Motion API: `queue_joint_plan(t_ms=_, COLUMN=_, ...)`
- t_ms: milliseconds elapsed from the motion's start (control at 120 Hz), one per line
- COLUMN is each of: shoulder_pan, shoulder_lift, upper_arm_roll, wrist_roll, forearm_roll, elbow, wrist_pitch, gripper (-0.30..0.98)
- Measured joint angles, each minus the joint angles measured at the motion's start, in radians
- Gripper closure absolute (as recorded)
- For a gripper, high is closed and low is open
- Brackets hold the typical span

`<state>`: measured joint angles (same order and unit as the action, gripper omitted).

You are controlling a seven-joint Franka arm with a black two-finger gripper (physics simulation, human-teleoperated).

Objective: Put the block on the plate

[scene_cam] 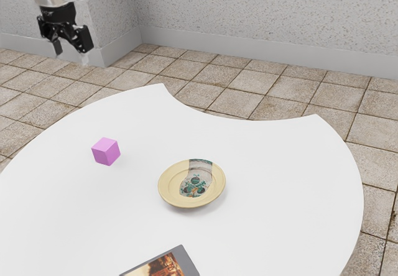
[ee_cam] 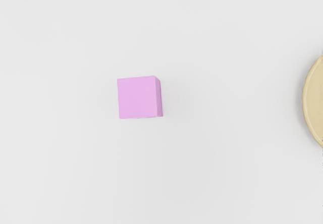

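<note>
**Pink block on the bare tabletop, my fingers apart**

I hold my black two-finger gripper (scene_cam: 71,50) up in the air at the exterior view's upper left, its fingers spread apart with nothing between them. The small pinkish-purple cube-shaped block (scene_cam: 106,151) sits flat on the smooth white table (scene_cam: 273,170), well apart from my fingertips. It is not on the plate: white tabletop lies between the two.

The round, pale yellow plate (scene_cam: 171,188), with a raised rim and a teal, grey and orange floral pattern, lies farther toward the exterior view's right. Near that view's lower edge is a flat rectangular item with a dark grey border (scene_cam: 186,260) and an orange-brown picture; part of it is cut off.

My wrist camera looks down on the block's top, with a narrow strip of the side facing the plate also visible. Part of the plate's curved rim shows there too, clearly separate from the block.
</note>
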<state>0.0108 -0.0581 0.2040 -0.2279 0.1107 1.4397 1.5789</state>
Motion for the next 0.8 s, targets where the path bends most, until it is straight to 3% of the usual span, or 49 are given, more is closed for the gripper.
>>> queue_joint_plan(t_ms=192, shoulder_pan=0.016, shoulder_lift=-0.018, upper_arm_roll=0.027, wrist_roll=-0.023, forearm_roll=-0.037, elbow=0.078, wrist_pitch=0.018, gripper=0.00)
queue_joint_plan(t_ms=500, shoulder_pan=-0.085, shoulder_lift=-0.040, upper_arm_roll=0.039, wrist_roll=-0.047, forearm_roll=-0.074, elbow=0.346, wrist_pitch=0.230, gripper=0.00)
queue_joint_plan(t_ms=800, shoulder_pan=-0.125, shoulder_lift=-0.173, upper_arm_roll=0.038, wrist_roll=-0.057, forearm_roll=-0.130, elbow=0.356, wrist_pitch=0.357, gripper=0.00)
